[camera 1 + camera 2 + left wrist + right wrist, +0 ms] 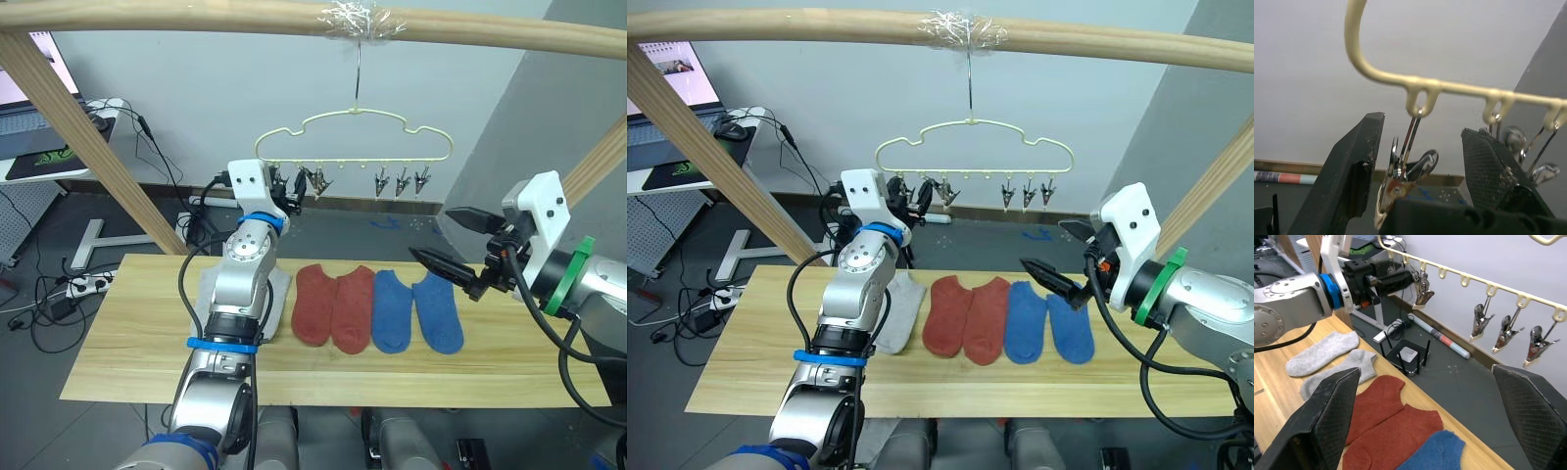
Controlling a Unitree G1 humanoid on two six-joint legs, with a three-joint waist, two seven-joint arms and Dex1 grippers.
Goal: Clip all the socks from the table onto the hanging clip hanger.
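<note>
The pale yellow clip hanger hangs by its hook from the top wooden pole, with a row of metal clips under it. My left gripper is raised to the leftmost clips. In the left wrist view it stands open, with one clip between its fingers. On the table lie two rust red socks and two blue socks side by side. Two light grey socks lie left of them, partly hidden behind my left arm. My right gripper hovers open and empty above the blue socks.
A horizontal wooden pole spans the top, with slanted poles at the left and right. A desk with a screen stands at the back left. Cables and a power strip lie on the floor beyond the table.
</note>
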